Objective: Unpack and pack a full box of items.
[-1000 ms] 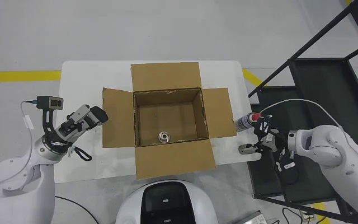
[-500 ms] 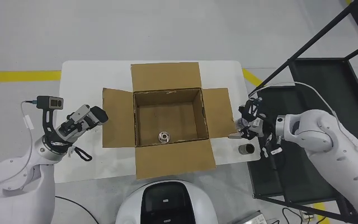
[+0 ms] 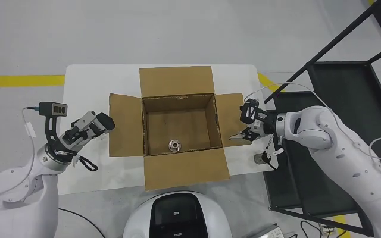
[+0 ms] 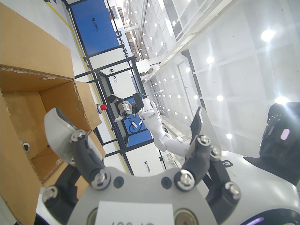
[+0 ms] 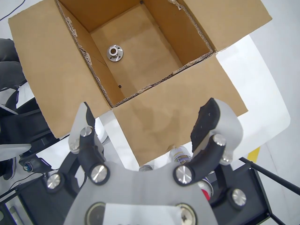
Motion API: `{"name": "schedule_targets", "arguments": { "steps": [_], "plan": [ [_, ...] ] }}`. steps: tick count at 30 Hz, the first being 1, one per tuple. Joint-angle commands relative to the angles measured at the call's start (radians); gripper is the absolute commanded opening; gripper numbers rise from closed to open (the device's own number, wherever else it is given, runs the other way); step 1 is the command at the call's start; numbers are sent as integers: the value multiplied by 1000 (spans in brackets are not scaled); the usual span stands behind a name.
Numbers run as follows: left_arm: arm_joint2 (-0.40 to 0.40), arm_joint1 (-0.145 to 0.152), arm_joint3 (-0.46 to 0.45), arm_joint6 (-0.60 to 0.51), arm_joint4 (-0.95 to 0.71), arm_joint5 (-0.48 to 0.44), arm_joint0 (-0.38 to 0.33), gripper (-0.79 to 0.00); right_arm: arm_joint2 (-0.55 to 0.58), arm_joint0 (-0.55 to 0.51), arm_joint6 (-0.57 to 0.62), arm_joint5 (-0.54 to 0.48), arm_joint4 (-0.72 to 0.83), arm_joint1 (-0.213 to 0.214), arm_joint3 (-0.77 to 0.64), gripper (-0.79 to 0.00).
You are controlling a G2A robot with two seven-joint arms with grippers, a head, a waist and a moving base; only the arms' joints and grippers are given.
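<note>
From above, the open box [image 3: 176,80] sits mid-way on the white surface [image 3: 89,83], over grey floor [image 3: 178,30] with a yellow line [image 3: 30,80]; a metal fitting [image 3: 174,144] lies inside. Left wrist: left jaws spread, blue panels [image 4: 93,24] and ceiling lights [image 4: 267,35] beyond. Right wrist: right jaws spread above a box flap.

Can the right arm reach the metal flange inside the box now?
Probably yes: the box is open, nothing covers the metal flange, and the right gripper hangs open, empty, over a flap.

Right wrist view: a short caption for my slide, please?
Open right gripper above a flap of the box; one metal flange inside.
</note>
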Motion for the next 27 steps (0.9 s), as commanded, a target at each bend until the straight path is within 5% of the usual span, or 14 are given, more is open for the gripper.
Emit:
{"name": "schedule_targets", "arguments": {
  "steps": [1,15,27],
  "plan": [
    [0,0,0,0,0,0,0,0,0,0,0,0,0,0,0,0],
    [0,0,0,0,0,0,0,0,-66,64,-50,-21,-60,-23,-5,0],
    [0,0,0,0,0,0,0,0,-563,531,-59,-62,-193,-237,290,0]
  ]
}}
